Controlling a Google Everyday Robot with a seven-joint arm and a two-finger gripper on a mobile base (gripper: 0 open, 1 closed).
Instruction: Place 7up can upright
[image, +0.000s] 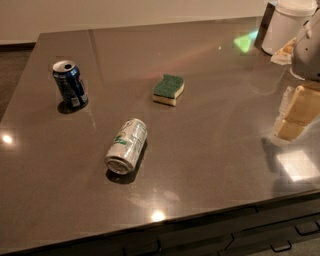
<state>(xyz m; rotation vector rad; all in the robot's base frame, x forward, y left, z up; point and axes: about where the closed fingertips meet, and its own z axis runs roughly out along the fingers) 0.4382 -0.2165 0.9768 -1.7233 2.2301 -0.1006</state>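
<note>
The 7up can (126, 146), silvery-white with green markings, lies on its side on the dark countertop (210, 150), left of the middle and near the front, with its base end toward the front edge. My gripper (296, 116) hangs at the far right edge of the view, over the counter and well to the right of the can, with nothing seen in it. The arm's grey wrist (306, 52) shows above it.
A dark blue can (70, 85) stands upright at the back left. A green and yellow sponge (168, 89) lies behind the 7up can. A white container (287, 25) stands at the back right corner. Drawer fronts (280, 235) run below the counter's front edge.
</note>
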